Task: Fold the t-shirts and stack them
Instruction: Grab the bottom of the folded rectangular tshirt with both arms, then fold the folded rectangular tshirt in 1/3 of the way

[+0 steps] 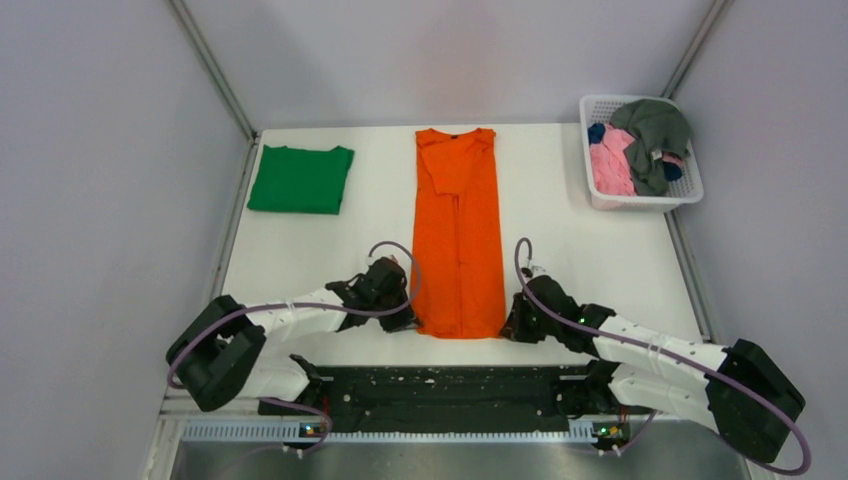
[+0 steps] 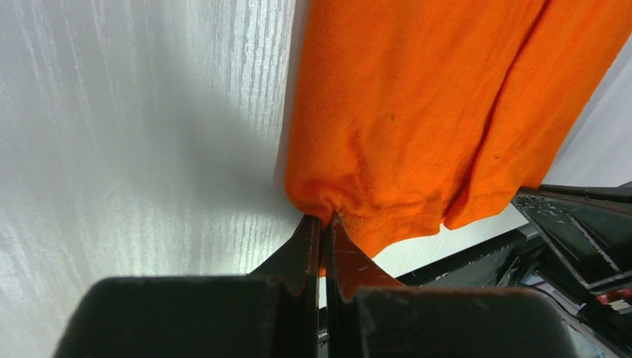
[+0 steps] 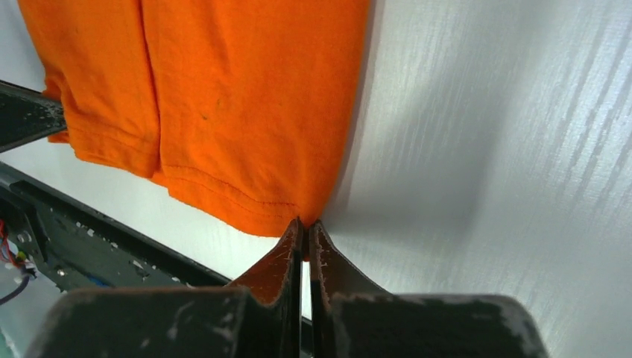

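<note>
Since the long, bright orange cloth t-shirt point(image 1: 458, 240) lies lengthwise mid-way across the white table point(image 1: 600, 260), with the left gripper point(image 2: 322, 221) and right gripper point(image 3: 304, 224) each clamped tight on a near hem corner, lift both evenly and carry the hem far, towards the collar.

Top view: fixed, high, behind arm bases, looking down and forward over whole tabletop point(image 1: 600, 250).
Left wrist view: low, close behind left fingers point(image 2: 302, 250), facing orange shirt point(image 2: 417, 112), near hem corner.
Right wrist view: likewise behind right fingers point(image 3: 287, 253), at opposite corner.
All three views share shirt's near hem.
</note>
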